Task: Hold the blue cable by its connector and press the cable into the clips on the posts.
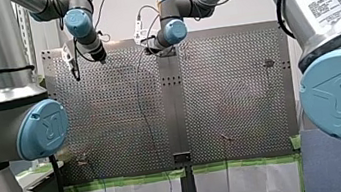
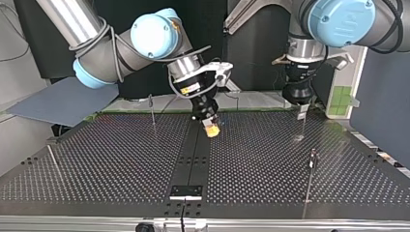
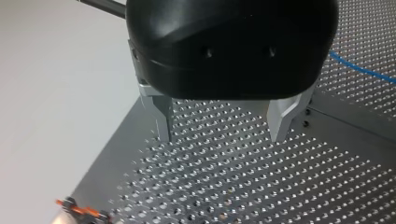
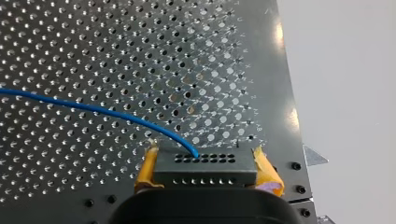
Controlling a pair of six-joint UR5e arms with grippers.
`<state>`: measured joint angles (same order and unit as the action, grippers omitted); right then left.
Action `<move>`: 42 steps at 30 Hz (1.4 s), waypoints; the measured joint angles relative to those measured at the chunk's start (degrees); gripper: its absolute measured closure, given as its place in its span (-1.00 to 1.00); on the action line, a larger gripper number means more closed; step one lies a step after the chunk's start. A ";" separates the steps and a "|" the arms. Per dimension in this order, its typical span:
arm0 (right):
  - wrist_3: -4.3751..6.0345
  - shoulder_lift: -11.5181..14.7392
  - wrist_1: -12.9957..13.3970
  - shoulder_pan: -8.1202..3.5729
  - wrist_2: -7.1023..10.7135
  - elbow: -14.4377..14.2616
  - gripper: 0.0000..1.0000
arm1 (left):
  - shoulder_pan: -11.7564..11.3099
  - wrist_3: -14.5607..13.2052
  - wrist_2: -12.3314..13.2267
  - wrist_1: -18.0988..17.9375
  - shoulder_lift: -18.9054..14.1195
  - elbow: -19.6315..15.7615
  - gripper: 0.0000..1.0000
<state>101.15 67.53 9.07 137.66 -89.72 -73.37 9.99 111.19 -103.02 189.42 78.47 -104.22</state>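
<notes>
The connector (image 4: 205, 169), a dark grey block with rows of small holes, sits clamped between the yellow pads (image 4: 146, 170) of my right gripper (image 2: 211, 127), one pad pressed against each end. The blue cable (image 4: 93, 108) leaves the connector's upper face and runs ahead of the gripper in a long shallow curve across the perforated table (image 4: 93, 46), off to one side. Whether it lies on the plate or hangs just above it I cannot tell.

In the top view my right gripper is at the middle of the frame, a little above centre. It is tilted, with its yellow tips close over the dark strip that runs down the table's middle. In the front view it is at the upper middle, and a thin dark line trails from it down toward the frame's lower middle.

My left gripper (image 3: 222, 136) is at the top view's upper right, pointing straight down at the table. Its metal fingers (image 3: 164, 122) are spread wide apart, and only bare plate shows between them. A short stretch of blue cable crosses the table beyond its black body, to one side.

Thin posts (image 2: 310, 166) stand on the table, one at the top view's lower right and another left of centre near the back edge. In the left wrist view a small orange part (image 3: 79, 211), too blurred to name, sits at the table's edge well ahead of the fingers.
</notes>
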 joint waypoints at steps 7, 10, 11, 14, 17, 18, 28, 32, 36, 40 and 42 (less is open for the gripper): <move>0.01 0.02 -0.30 -0.26 0.03 0.17 1.00 | -0.35 3.09 2.40 2.10 1.63 0.00 -1.00; -0.09 0.02 -0.41 -0.42 0.00 0.18 1.00 | -0.69 4.60 3.89 2.62 2.49 0.00 -1.00; -0.10 0.02 -0.43 -0.47 0.00 0.19 1.00 | -0.84 5.25 4.52 2.87 2.78 0.00 -1.00; -0.13 0.02 -0.50 -0.68 -0.01 0.20 1.00 | -1.27 6.80 6.08 3.61 3.20 0.00 -1.00; -0.14 0.01 -0.53 -0.97 0.01 0.19 1.00 | -1.66 8.31 7.59 4.53 3.33 0.00 -1.00; -0.14 0.01 -0.54 -1.11 0.01 0.19 1.00 | -1.73 8.78 8.05 4.73 3.32 0.00 -1.00; -0.14 -0.02 -0.49 -2.04 -0.04 0.20 1.00 | -1.87 13.03 12.30 3.73 3.24 0.00 -1.00; -0.14 -0.02 -0.50 -2.07 0.05 0.19 1.00 | -1.92 15.10 14.37 1.75 3.25 0.00 -1.00; -0.15 -0.04 -0.47 -2.08 0.11 0.19 1.00 | -1.94 17.01 16.29 -0.15 3.45 -0.06 -1.00; -0.15 -0.03 -0.45 -2.08 0.15 0.19 1.00 | -1.96 18.65 17.92 -1.79 3.79 -0.78 -1.00; -0.14 -0.03 -0.45 -2.08 0.20 0.19 1.00 | -1.96 19.56 18.82 -2.73 4.07 -1.50 -1.00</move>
<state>101.00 67.50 8.62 135.58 -89.52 -73.18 8.03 130.74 -84.20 186.69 82.54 -105.72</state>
